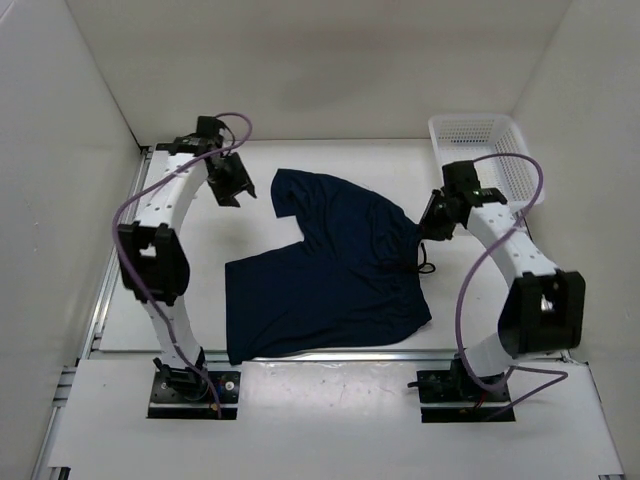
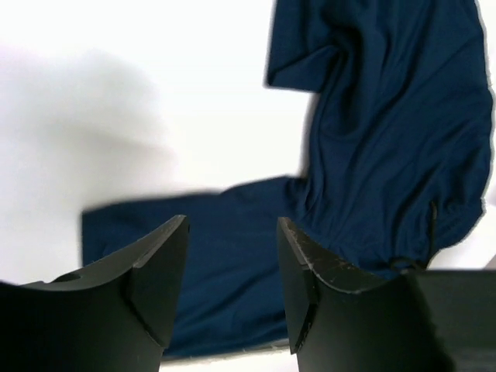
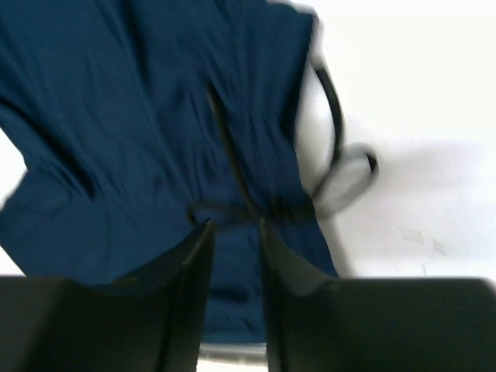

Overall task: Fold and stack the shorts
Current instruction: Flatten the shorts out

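Shorts (image 1: 330, 270) lie ungripped; left gripper (image 2: 232, 225) half-spread, right gripper (image 3: 235, 226) narrowly parted.

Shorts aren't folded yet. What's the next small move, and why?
Probably lower the left hand onto the far leg at its hem and grip it. The shorts lie flat with legs splayed apart, both hands are open and empty, and the right hand hovers over the waist drawstring.

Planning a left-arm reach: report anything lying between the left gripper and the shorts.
Nothing visible does. Only bare table lies between the left gripper and the shorts; the white basket sits off in the far right corner.
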